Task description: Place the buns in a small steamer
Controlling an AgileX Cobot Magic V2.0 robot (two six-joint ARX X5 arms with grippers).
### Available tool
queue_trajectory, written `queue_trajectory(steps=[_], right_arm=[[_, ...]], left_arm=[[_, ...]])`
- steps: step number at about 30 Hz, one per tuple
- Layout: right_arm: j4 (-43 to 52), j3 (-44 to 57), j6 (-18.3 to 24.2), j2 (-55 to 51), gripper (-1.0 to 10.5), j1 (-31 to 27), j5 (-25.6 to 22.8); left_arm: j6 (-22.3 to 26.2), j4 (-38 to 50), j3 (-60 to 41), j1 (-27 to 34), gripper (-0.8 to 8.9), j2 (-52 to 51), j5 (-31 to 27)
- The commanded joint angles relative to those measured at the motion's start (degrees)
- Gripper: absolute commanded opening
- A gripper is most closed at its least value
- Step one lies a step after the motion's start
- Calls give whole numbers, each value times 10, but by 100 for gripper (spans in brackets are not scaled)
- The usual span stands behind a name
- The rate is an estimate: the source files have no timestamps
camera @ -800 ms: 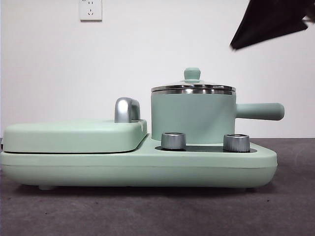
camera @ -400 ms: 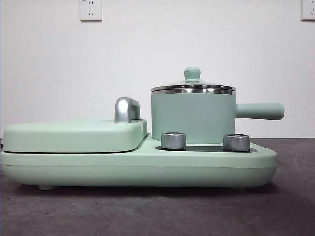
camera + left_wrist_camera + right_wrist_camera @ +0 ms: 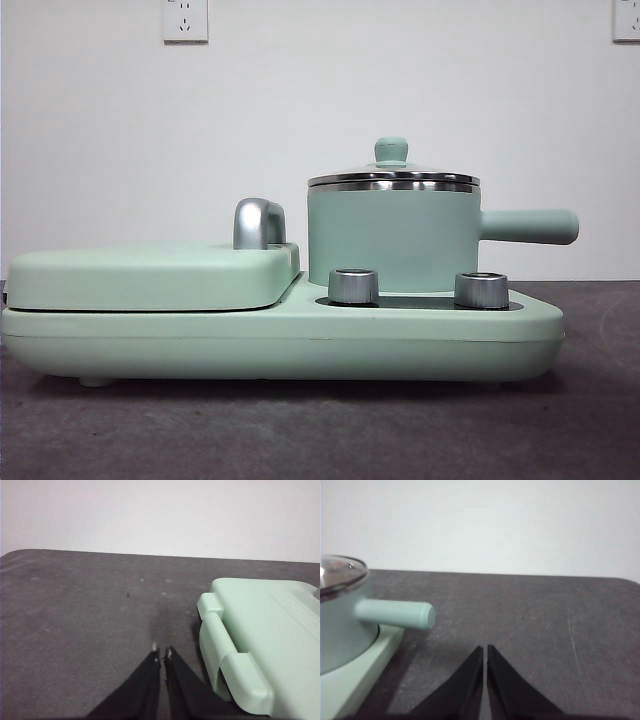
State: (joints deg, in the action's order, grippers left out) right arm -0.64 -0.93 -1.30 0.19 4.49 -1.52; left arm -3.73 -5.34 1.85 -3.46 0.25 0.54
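The small steamer [image 3: 392, 235] is a mint-green pot with a steel rim. Its glass lid [image 3: 392, 176] with a green knob is on, and its straight handle [image 3: 528, 226] points right. It stands on the right half of a mint-green cooker base [image 3: 280, 335]. In the right wrist view the steamer [image 3: 342, 615] lies off to one side of my right gripper [image 3: 484, 650], which is shut over bare table with nothing in it. My left gripper [image 3: 161, 653] is shut and empty beside the griddle cover [image 3: 265, 640]. The buns are out of view.
A flat mint-green griddle cover [image 3: 150, 275] with a chrome handle [image 3: 257, 222] fills the cooker's left half. Two metal knobs [image 3: 352, 286] [image 3: 480, 290] sit in front of the steamer. Dark grey table [image 3: 300, 430] surrounds the cooker; a white wall stands behind.
The dark arm at the top right of the front view a second ago has withdrawn out of the frame. The steamer and cooker have not moved.
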Motion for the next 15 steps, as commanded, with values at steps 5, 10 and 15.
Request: queue_trajectory(steps=[5, 10, 15], right_arm=[[9, 2, -2, 0, 11, 0, 0], [17, 2, -2, 0, 11, 0, 0], [17, 2, -2, 0, 11, 0, 0]], left_arm=[[0, 6, -11, 1, 27, -1, 0], [-1, 6, -11, 1, 27, -1, 0], [-1, 6, -11, 1, 27, -1, 0]])
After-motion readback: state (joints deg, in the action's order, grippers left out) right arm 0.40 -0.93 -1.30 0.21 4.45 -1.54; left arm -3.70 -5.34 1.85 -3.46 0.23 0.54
